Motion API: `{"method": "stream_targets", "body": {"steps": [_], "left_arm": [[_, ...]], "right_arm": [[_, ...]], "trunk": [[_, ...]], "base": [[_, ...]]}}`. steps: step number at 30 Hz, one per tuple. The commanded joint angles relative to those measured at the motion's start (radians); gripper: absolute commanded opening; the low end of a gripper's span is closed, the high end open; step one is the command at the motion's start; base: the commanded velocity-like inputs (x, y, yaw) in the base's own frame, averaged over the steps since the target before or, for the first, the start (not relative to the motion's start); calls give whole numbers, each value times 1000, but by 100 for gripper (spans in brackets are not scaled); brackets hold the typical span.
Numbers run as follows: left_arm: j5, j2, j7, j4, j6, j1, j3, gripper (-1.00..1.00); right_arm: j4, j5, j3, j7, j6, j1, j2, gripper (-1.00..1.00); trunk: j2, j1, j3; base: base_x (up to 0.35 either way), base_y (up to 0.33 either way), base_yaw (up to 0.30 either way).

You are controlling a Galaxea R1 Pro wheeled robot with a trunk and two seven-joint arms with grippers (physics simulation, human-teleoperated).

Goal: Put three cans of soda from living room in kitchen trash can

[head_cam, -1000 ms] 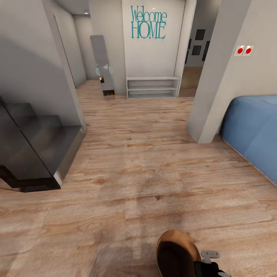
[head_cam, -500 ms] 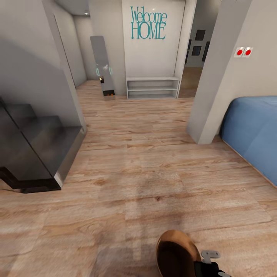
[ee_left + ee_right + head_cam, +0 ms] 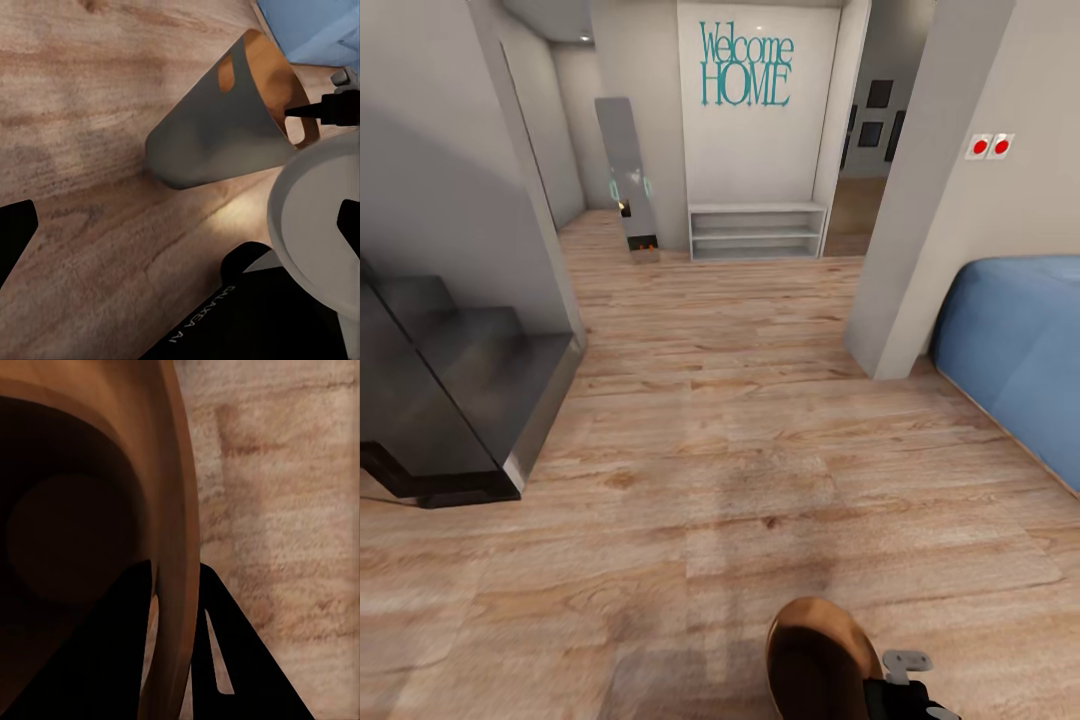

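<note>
My tash can (image 3: pixel 815 655) sits at the bottom of my head view, just ahead of my trunk and above the light wood plank floor of the living room (image 3: pixel 740 440). It is a small round tapered bin, light grey outside (image 3: pixel 217 131) and glossy brown-copper inside (image 3: pixel 82 510), with a handle slot cut near the rim. It is lifted clear of the floor and tilted, mouth turned up toward my head. My right end effector (image 3: pixel 176 607) pinches its rim, one finger inside the wall and one outside. No soda cans show inside it.
</note>
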Motion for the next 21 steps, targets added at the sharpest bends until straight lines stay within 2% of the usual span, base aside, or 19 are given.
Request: {"method": "stream_targets", "body": {"steps": [1, 11, 15, 21], "left_arm": [[0, 0, 0, 0, 0, 0, 0, 100], [0, 0, 0, 0, 0, 0, 0, 100], [0, 0, 0, 0, 0, 0, 0, 100], [0, 4, 0, 0, 0, 0, 0, 100]], "right_arm": [[-1, -3, -1, 6, 0, 0, 0, -100], [-6, -3, -3, 6, 0, 0, -1, -100], [-8, -3, -3, 7, 0, 0, -1, -100], [-72, -5, -4, 9, 9, 0, -3, -100]], "trunk": [[7, -4, 3], [77, -42, 35], [77, -42, 35], [77, -42, 35]], "base": [[0, 0, 0], [0, 0, 0], [0, 0, 0], [0, 0, 0]]}}
